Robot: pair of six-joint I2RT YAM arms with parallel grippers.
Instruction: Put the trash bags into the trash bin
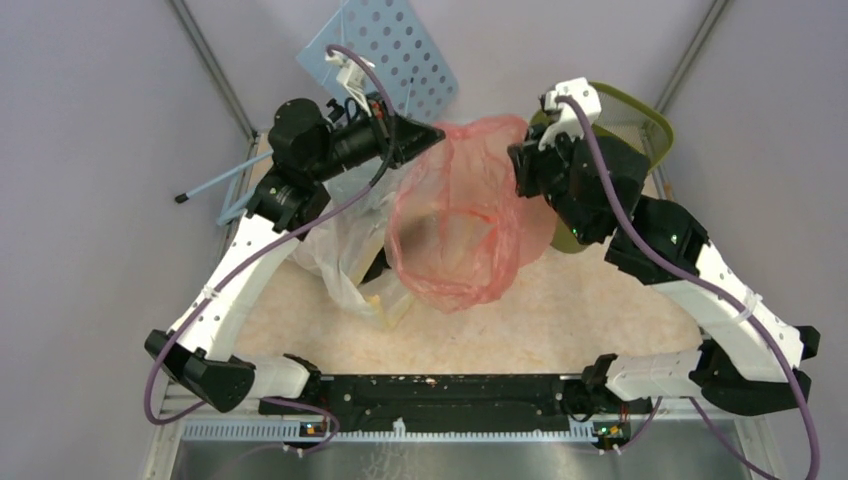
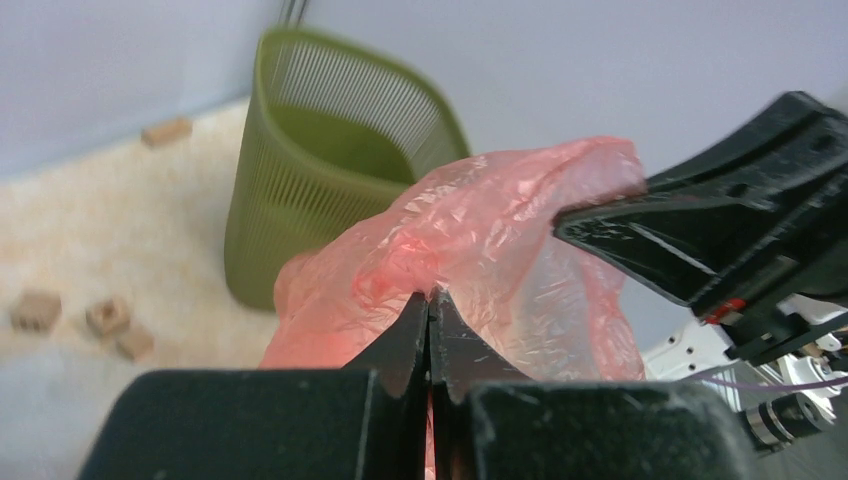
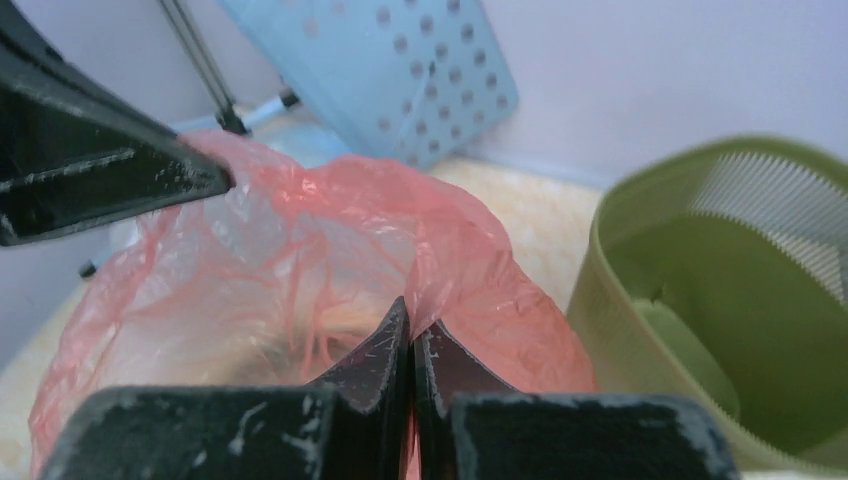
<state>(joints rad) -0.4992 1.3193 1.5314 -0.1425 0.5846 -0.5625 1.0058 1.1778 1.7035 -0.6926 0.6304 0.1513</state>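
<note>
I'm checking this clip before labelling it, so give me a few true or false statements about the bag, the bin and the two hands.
1. The left hand and the right hand are each shut on the red bag. True.
2. The red bag lies inside the green bin. False: it hangs between the two hands, outside the bin.
3. The green bin lies tipped on its side. False: it stands upright.
4. A blue perforated board stands at the far side of the table. True.
</note>
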